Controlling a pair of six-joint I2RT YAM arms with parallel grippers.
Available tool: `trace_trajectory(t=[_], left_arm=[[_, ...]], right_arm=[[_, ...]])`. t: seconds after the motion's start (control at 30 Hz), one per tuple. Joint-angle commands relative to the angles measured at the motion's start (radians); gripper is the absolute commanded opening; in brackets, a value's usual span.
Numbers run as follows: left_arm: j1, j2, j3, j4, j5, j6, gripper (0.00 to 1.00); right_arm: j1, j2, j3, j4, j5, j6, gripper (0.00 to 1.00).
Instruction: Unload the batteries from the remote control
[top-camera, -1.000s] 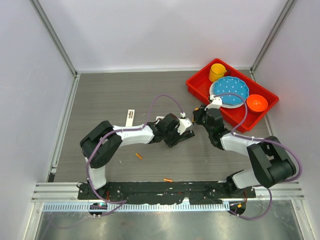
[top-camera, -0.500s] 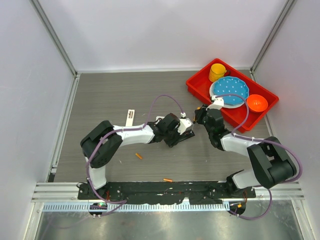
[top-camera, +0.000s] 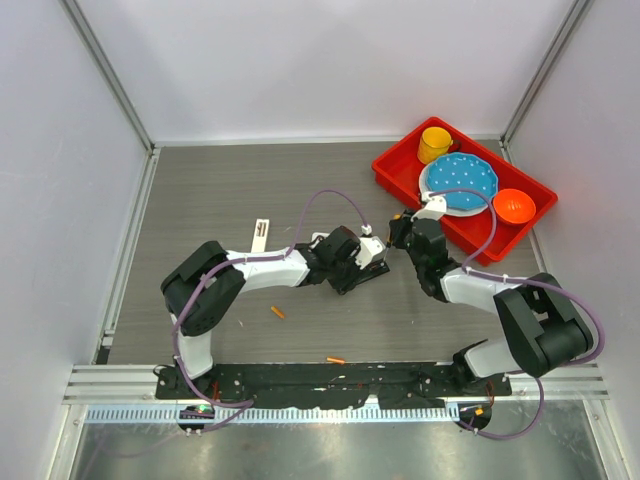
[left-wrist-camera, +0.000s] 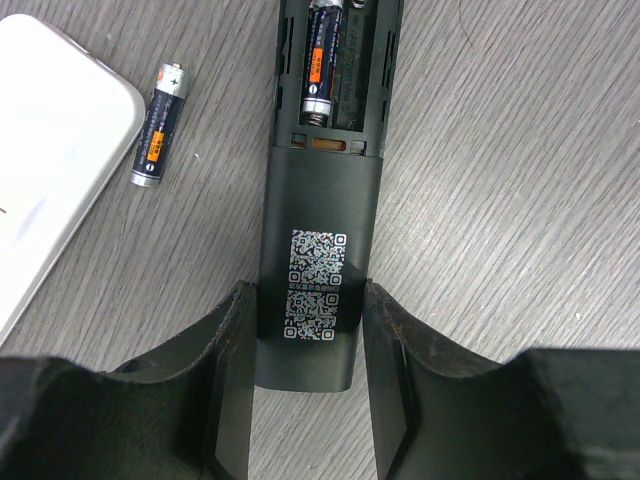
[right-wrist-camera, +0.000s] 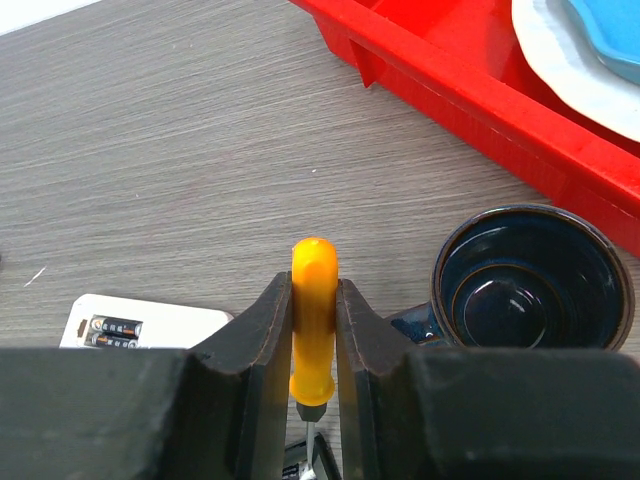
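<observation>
A black remote (left-wrist-camera: 315, 250) lies back-up on the table with its battery bay open. One dark battery (left-wrist-camera: 320, 55) sits in the bay. A second dark battery (left-wrist-camera: 160, 125) lies loose on the table beside it. My left gripper (left-wrist-camera: 305, 330) is shut on the remote's lower end, with both jaws against its sides; it also shows in the top view (top-camera: 358, 262). My right gripper (right-wrist-camera: 314, 300) is shut on an orange-handled screwdriver (right-wrist-camera: 313, 330), tip pointing down, just right of the remote in the top view (top-camera: 405, 232). Two small orange batteries (top-camera: 278, 312) (top-camera: 335, 360) lie near the front edge.
A white remote (right-wrist-camera: 140, 325) with batteries showing lies next to the black one. A dark blue cup (right-wrist-camera: 520, 290) stands close to the right gripper. A red tray (top-camera: 395, 168) at the back right holds a yellow cup, a blue plate and an orange bowl. A white strip (top-camera: 261, 235) lies left.
My right gripper has shifted slightly toward the red tray with the screwdriver in it. The left arm and the black remote have not moved.
</observation>
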Motion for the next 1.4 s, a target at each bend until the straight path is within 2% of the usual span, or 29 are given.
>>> trace_trajectory(t=[0.0, 0.43, 0.67, 0.87, 1.37], left_arm=[[-0.043, 0.063, -0.019, -0.121, 0.095, -0.015, 0.00], [-0.042, 0.063, -0.018, -0.122, 0.093, -0.013, 0.00], [-0.043, 0.063, -0.019, -0.122, 0.093, -0.013, 0.00], [-0.043, 0.063, -0.021, -0.122, 0.088, -0.015, 0.00], [-0.043, 0.050, -0.031, -0.104, 0.085, -0.024, 0.00]], right_arm=[[0.013, 0.004, 0.014, 0.032, 0.033, -0.041, 0.02], [0.051, 0.002, 0.003, -0.034, 0.109, -0.123, 0.02], [0.111, 0.024, -0.015, -0.005, 0.108, -0.233, 0.02], [0.157, 0.042, -0.008, -0.018, 0.177, -0.296, 0.02], [0.176, 0.087, 0.049, -0.157, 0.198, -0.249, 0.02]])
